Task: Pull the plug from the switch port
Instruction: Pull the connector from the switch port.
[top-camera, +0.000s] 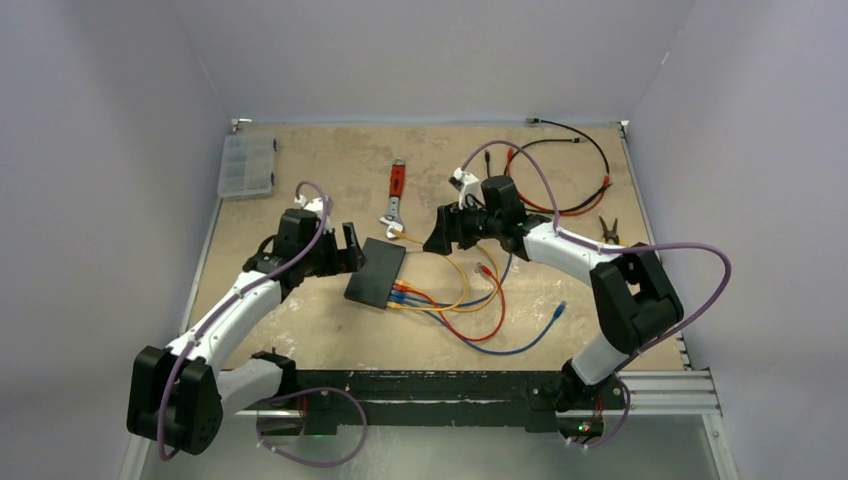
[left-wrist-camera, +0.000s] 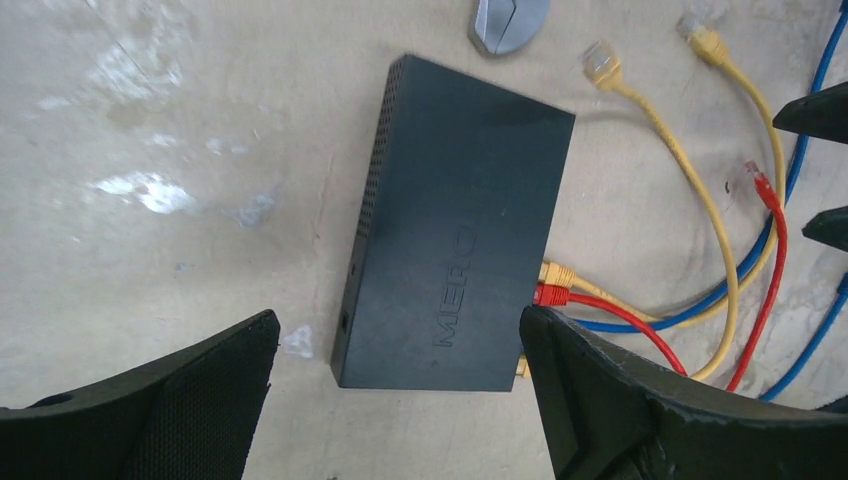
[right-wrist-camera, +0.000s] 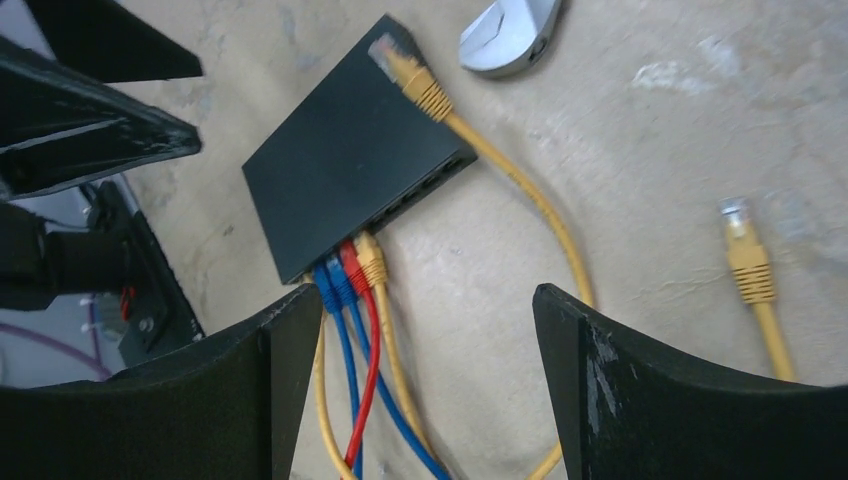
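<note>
Beige scuffed table (top-camera: 330, 170) | flat matte black rectangular switch (top-camera: 376, 272), yellow, red, blue plugs (right-wrist-camera: 350, 272) seated | left tool (top-camera: 352, 248) released, empty | right tool (top-camera: 440, 232) released, empty

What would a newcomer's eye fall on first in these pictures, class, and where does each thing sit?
First comes the flat black switch at the centre of the scene, with blue, red and yellow plugs bunched into one edge and their cables looping off to the right. Two open tools flank it, the left tool and the right tool. Just behind it lies a red-handled wrench.
</note>
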